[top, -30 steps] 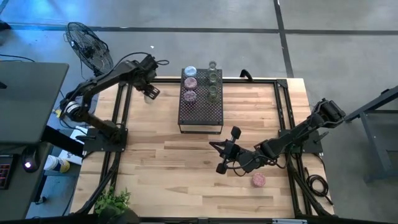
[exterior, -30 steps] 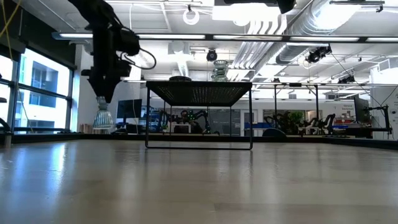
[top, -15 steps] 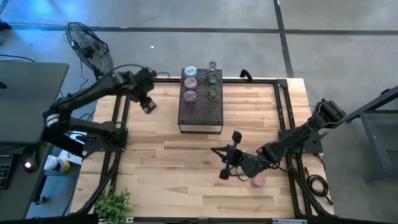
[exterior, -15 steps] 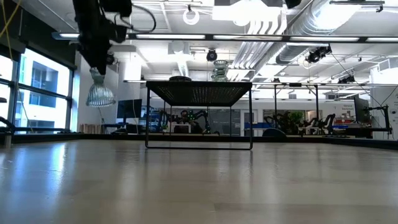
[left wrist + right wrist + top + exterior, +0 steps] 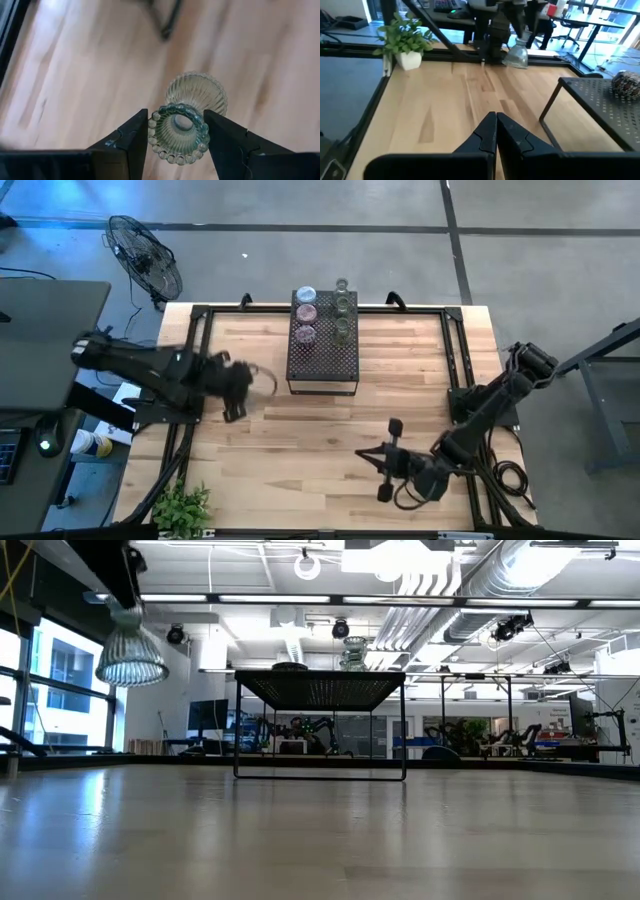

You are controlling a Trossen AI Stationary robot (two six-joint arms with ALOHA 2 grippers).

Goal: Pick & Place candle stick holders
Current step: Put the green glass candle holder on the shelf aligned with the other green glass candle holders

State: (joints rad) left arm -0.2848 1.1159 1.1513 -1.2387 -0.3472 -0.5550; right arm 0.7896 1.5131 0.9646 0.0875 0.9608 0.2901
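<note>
One clear-green holder (image 5: 187, 122) is hanging in your left gripper (image 5: 178, 131) — fingers pinching its beaded rim, above the table's left part. You're facing the black stand (image 5: 322, 358) off toward centre; the right gripper (image 5: 496, 131), fingers pressed together, is waiting farther off.
</note>
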